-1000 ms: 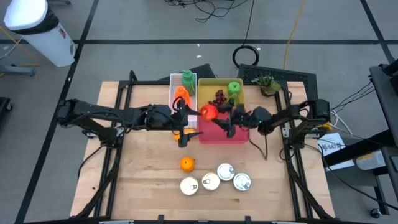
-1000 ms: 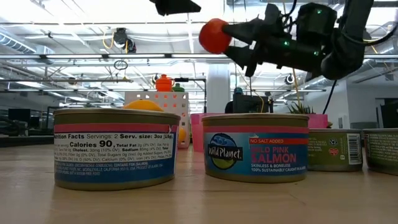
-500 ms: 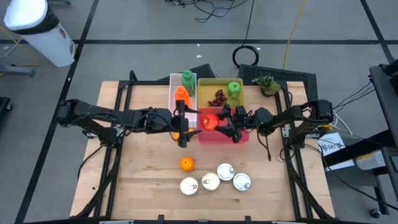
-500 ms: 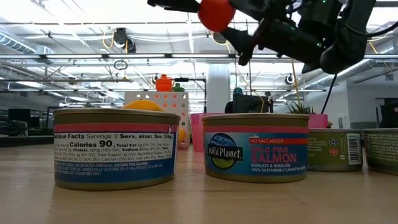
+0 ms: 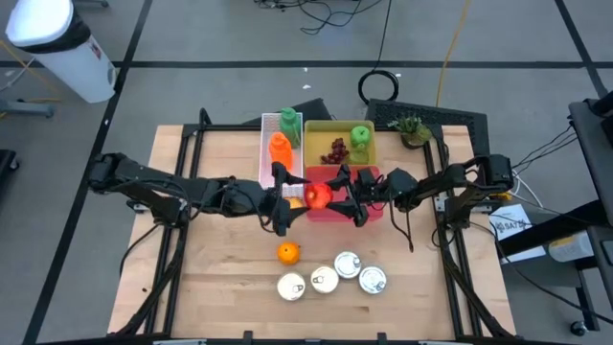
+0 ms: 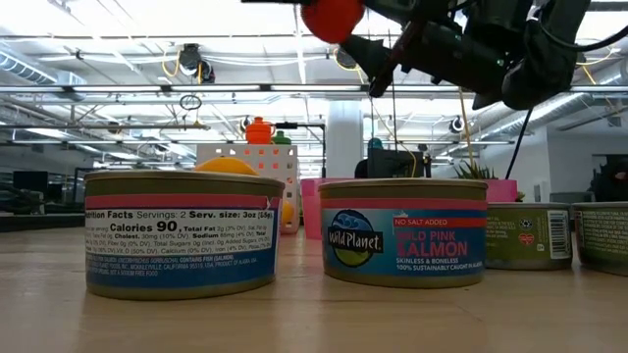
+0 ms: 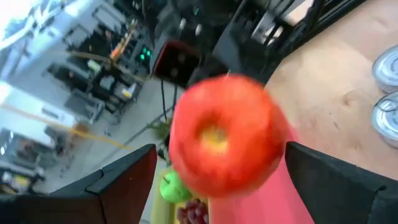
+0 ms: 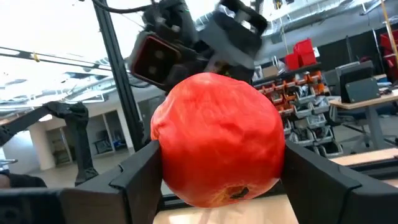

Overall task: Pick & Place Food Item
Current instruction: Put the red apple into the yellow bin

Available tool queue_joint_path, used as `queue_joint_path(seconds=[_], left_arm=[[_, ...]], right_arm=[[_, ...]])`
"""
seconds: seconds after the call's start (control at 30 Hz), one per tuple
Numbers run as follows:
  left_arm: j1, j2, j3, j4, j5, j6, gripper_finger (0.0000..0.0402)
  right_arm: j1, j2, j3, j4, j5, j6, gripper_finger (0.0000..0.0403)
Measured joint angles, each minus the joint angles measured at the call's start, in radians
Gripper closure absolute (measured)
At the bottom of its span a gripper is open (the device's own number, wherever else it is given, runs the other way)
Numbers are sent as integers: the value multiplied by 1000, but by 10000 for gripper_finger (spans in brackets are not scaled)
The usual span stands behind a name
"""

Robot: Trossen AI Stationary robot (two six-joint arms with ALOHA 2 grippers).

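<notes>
A red apple (image 5: 318, 196) hangs in the air over the pink bin's (image 5: 347, 210) left end, with my right gripper (image 5: 328, 196) shut on it; the low view shows the apple (image 6: 332, 16) high above the cans. My left gripper (image 5: 287, 198) is open and comes level from the table's left. Its two fingers (image 7: 124, 180) stand apart with the apple (image 7: 224, 140) just ahead of them, and I cannot tell whether they touch it. In the right wrist view the apple (image 8: 217, 140) fills the gap between my right fingers, with the left gripper close behind it. My right gripper pinches the apple by two opposite sides (image 8: 169, 163) between its two fingers (image 8: 138, 171). The fingers come from the table's right, slanting a little upward. The apple is lifted clear of bin and table, with one dimpled end turned toward the wrist camera.
A yellow-green bin (image 5: 330, 127) with grapes (image 5: 337, 149) and a green apple (image 5: 360, 136) stands behind the pink one. A white rack (image 5: 267, 153) with orange and green bottles stands to its left. An orange (image 5: 288, 252) and several cans (image 5: 332, 273) lie near the front, and a potted plant (image 5: 412, 126) stands far right.
My right gripper has carried the apple toward the table's near edge and a little upward, from over the bin's far part to its left near end. My left gripper has rolled about its own axis and swung slightly toward the near edge, staying open beside the apple.
</notes>
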Motion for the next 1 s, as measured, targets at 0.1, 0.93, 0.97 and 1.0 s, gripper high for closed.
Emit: queue_joint_path(seconds=[0.1,0.93,0.97,1.0], left_arm=[[-16,0,0,24,38,34,38],[45,57,1,1,206,-76,77],[50,67,1,-2,203,-85,95],[55,71,1,-6,199,-92,115]], right_arm=[[0,0,0,-13,1,-3,135],[40,1,67,-158,-27,-41,135],[40,2,66,-163,-26,-40,135],[39,2,65,-165,-25,-40,135]])
